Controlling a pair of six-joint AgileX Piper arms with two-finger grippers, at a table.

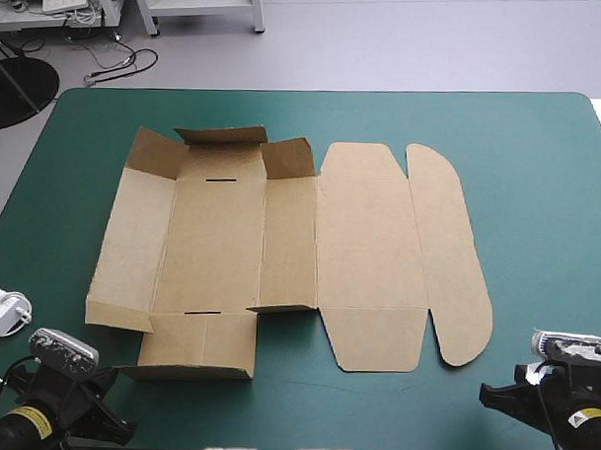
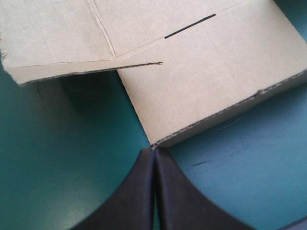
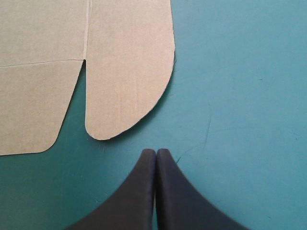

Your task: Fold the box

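The brown box point(image 1: 280, 249) lies mostly flat in the middle of the teal-green table, with its left wall and far flaps slightly raised and its rounded lid flap point(image 1: 448, 250) flat at the right. My left gripper point(image 2: 154, 152) is shut, its tip just short of the corner of the box's near flap point(image 2: 211, 81). It sits at the table's near left corner point(image 1: 67, 400). My right gripper point(image 3: 156, 152) is shut too, hovering over bare cover a little short of the rounded lid flap point(image 3: 127, 72), at the near right corner point(image 1: 546, 392).
A white plug with its cord point(image 1: 3, 313) lies on the cover near the left edge, beside the left arm. Bare teal-green cover point(image 1: 530, 164) surrounds the box on the far and right sides.
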